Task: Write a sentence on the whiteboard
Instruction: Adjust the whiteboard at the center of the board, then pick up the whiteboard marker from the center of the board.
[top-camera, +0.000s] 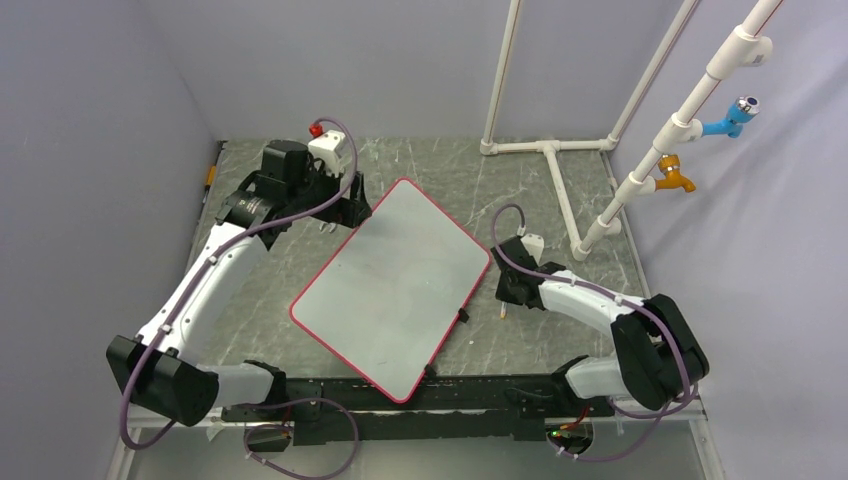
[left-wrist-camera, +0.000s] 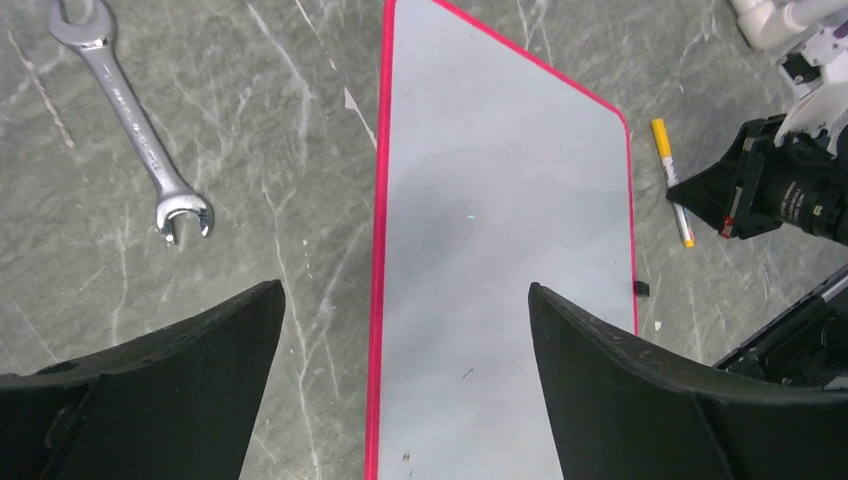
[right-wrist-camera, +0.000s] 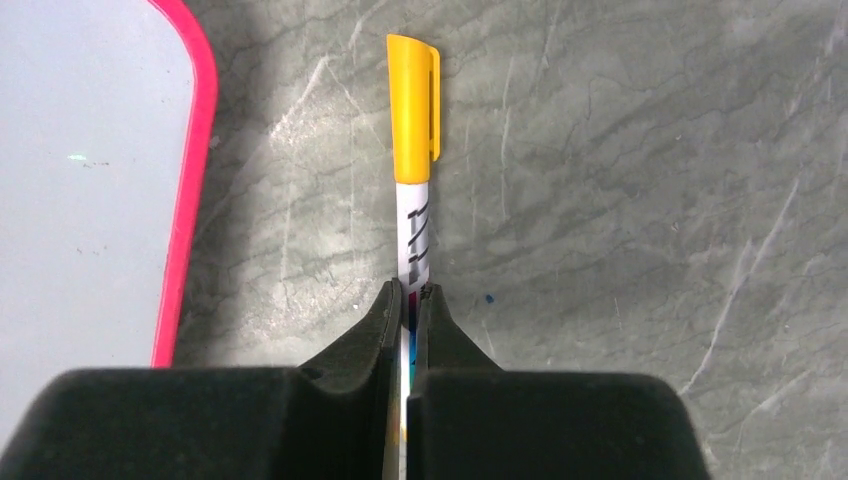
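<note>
Marker (right-wrist-camera: 413, 200) pickup is the step in hand. The right gripper (right-wrist-camera: 411, 300) is clamped on the white barrel of the pen, just beside the near right edge of the whiteboard (top-camera: 390, 290). The yellow cap is on and points away from the fingers. The board lies flat and slanted on the table (top-camera: 440, 170) between the two arms, its face bare of any writing, so the task is judged to be at its very start.

The left gripper (left-wrist-camera: 402, 300) hovers with its jaws spread wide over the board's far corner and holds nothing. A wrench (left-wrist-camera: 130, 115) lies off to its side, apart from the board, and has no part in this.

To do the step well, the right arm should lift the pen straight up before swinging it, so that the cap does not scrape the red rim. The grip sits towards the tail of the barrel. That leaves the cap end free for the left gripper to pinch and pull along the pen's axis, not sideways. The pen still rests on the table. After uncapping, a regrip nearer the tip would probably steady the strokes. The left arm could press a corner of the loose board to stop it sliding under the nib.
</note>
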